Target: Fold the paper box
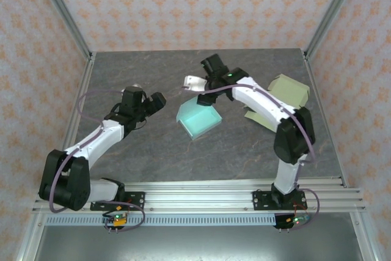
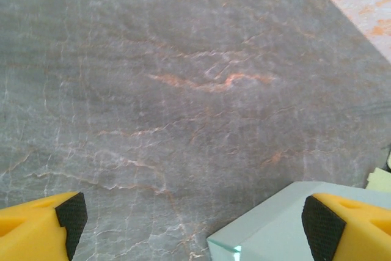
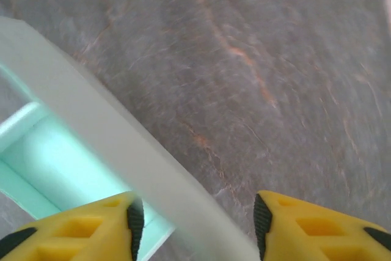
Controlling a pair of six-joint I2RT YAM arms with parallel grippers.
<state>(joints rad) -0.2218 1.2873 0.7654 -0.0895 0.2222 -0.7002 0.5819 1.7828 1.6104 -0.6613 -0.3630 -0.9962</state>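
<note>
The paper box is light teal and lies in the middle of the table with its open side turned toward the back left. My right gripper hovers at the box's far edge. In the right wrist view its jaws stand apart with a pale wall of the box running between them, closer to the left pad, with bare table beside the right pad. My left gripper is left of the box, open and holding nothing. A corner of the box sits by its right finger.
A pale yellow-green folded box and flat sheets of the same paper lie at the right, behind my right arm. The dark marbled table is framed by metal posts and patterned walls. A rail runs along the near edge.
</note>
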